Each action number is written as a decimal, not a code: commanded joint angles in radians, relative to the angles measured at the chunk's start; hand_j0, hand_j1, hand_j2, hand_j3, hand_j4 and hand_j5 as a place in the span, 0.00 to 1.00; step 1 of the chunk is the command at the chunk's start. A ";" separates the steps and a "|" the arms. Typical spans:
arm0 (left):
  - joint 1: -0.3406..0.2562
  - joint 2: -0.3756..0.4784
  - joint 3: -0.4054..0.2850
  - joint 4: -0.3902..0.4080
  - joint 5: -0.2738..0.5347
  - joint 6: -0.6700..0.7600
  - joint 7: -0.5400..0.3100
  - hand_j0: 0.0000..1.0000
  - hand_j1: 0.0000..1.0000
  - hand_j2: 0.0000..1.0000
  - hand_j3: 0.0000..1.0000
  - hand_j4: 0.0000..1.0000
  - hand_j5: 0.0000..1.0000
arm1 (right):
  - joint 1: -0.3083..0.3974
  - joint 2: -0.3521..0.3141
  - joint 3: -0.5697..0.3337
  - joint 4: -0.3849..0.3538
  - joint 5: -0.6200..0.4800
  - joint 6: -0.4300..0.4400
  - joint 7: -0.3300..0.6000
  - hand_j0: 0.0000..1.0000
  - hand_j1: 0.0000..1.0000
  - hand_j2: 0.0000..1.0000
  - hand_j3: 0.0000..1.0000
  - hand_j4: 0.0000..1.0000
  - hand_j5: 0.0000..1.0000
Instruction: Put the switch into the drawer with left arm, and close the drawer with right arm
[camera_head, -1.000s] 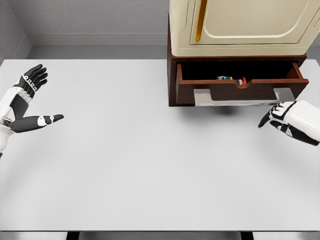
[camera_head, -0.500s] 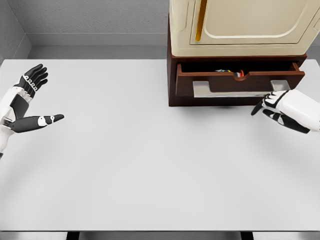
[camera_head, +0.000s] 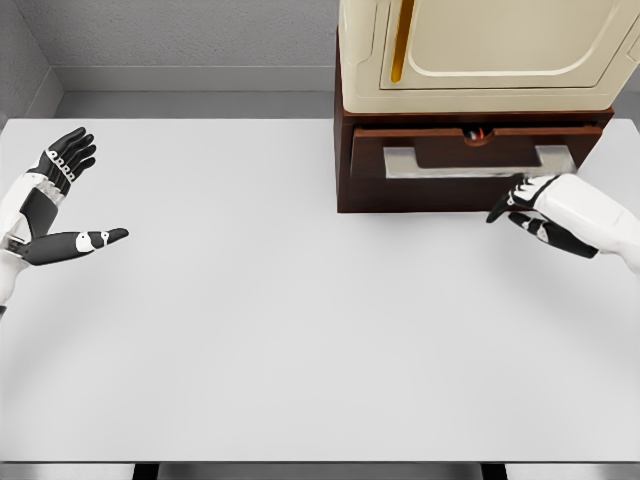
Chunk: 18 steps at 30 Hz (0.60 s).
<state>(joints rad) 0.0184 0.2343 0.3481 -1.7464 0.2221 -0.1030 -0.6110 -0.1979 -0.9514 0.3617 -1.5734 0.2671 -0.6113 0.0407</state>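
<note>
The dark brown drawer (camera_head: 470, 152) with a silver handle (camera_head: 478, 162) sits almost fully pushed into its cabinet under a cream appliance. Only a sliver of the switch (camera_head: 477, 133) shows through the notch in the drawer front. My right hand (camera_head: 520, 205) is at the drawer's lower right, fingers relaxed and extended, fingertips (camera_head: 500, 212) against or just below the drawer front. My left hand (camera_head: 70, 200) hovers at the table's far left, spread open and holding nothing.
The cream appliance (camera_head: 480, 50) with a yellow stripe stands on the brown cabinet (camera_head: 345, 170) at the back right. The white table (camera_head: 280, 320) ends at a dark edge along the bottom; a grey wall runs behind.
The drawer has slid back from well open to nearly shut, with my right hand moving up and left against it. The switch is now mostly hidden. The left hand has not moved.
</note>
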 joint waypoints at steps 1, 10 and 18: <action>0.000 0.000 0.000 0.001 0.006 0.000 0.000 1.00 1.00 1.00 1.00 1.00 1.00 | 0.000 0.010 0.006 0.012 -0.006 0.000 -0.001 0.49 0.49 0.49 0.49 0.49 0.49; -0.005 0.005 0.000 0.007 0.006 -0.001 0.000 1.00 1.00 1.00 1.00 1.00 1.00 | -0.078 0.046 0.060 0.072 -0.005 0.000 -0.001 0.49 0.49 0.49 0.49 0.49 0.49; -0.005 0.000 0.002 0.007 0.006 -0.001 0.000 1.00 1.00 1.00 1.00 1.00 1.00 | -0.104 0.046 0.082 0.087 -0.006 0.000 -0.001 0.50 0.50 0.50 0.50 0.50 0.50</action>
<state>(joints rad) 0.0138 0.2354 0.3494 -1.7399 0.2223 -0.1045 -0.6110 -0.2992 -0.9009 0.4422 -1.4876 0.2686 -0.6114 0.0414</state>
